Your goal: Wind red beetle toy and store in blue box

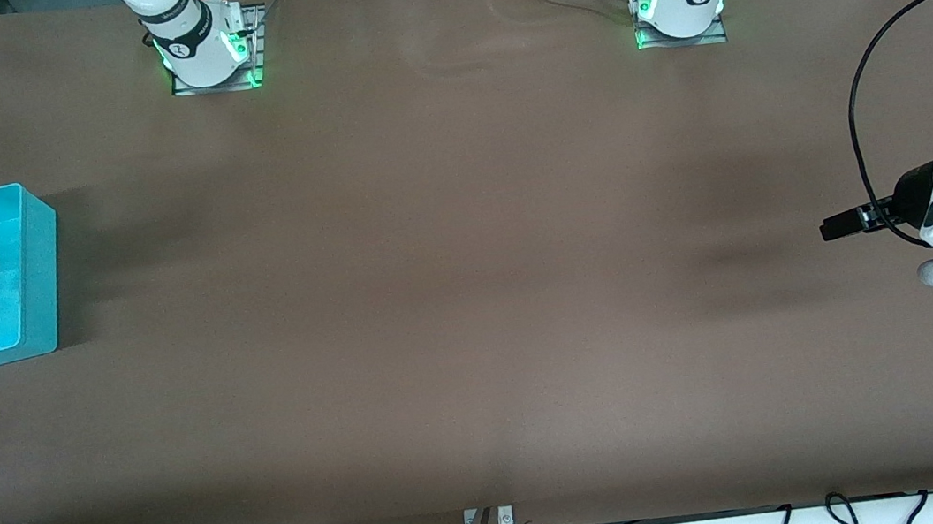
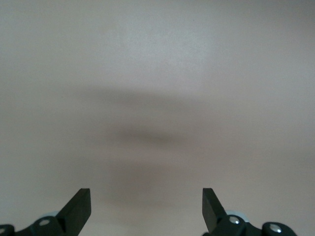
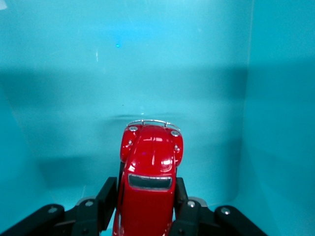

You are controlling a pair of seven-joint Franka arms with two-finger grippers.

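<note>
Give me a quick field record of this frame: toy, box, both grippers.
toy: red beetle toy, held over the inside of the box
box: blue box, at the right arm's end of the table
right gripper: right gripper shut on the toy, over the box
left gripper: left gripper open, holds nothing, waiting over bare table at the left arm's end

We find no readable text, label or number anywhere. We see small round marks on the arm bases (image 1: pixel 203 40), but they stay illegible.
</note>
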